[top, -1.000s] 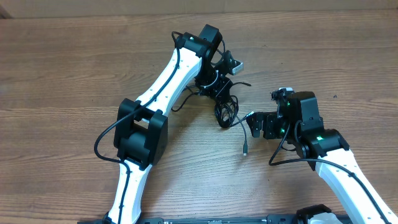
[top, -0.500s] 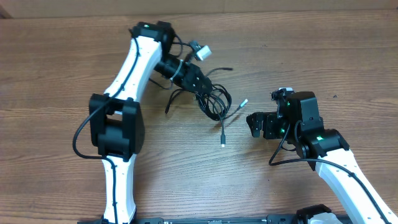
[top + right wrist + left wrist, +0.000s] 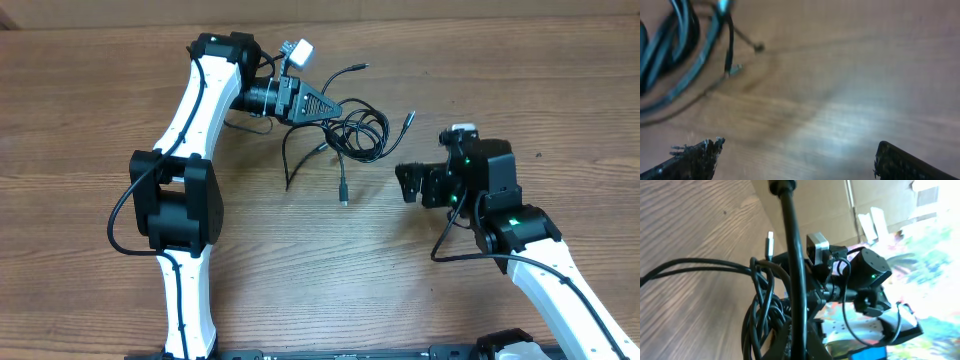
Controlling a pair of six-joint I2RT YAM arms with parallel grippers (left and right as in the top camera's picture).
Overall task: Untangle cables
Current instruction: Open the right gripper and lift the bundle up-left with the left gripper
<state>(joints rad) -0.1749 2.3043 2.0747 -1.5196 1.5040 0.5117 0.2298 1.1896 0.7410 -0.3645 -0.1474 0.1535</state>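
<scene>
**Left end effector** (image 3: 328,108): jaws pressed together, pinching the cables (image 3: 362,132) at the edge of their coil. The pinch point lies on the side of the coil that faces the left arm (image 3: 205,100). In the left wrist view the cables (image 3: 760,320) crowd against the end effector as a knot of overlapping black loops. One strand (image 3: 792,250), close to the lens, crosses upright in front of the knot, and a silver plug (image 3: 770,244) stands just above it.

**Loose ends:** these run outward from the coil over the tabletop (image 3: 100,120).
- One runs away from the robot bases and ends in a dark tip (image 3: 360,67).
- One short end (image 3: 410,117) lies on the side of the coil facing the right arm.
- Two trail toward the bases, and the longer of them ends in a small plug (image 3: 343,200).

The coil hangs above the tabletop.

**Right end effector** (image 3: 404,184): jaws spread wide over bare wood. It is near the coil but apart from it, on the side opposite the left end effector. In the right wrist view its two fingertips (image 3: 695,160) sit at the lower corners with wood grain between them. The cables (image 3: 670,45) appear blurred at the upper left, well clear of the fingertips. One plug end (image 3: 734,70) hangs in the air just beside the coil.
</scene>
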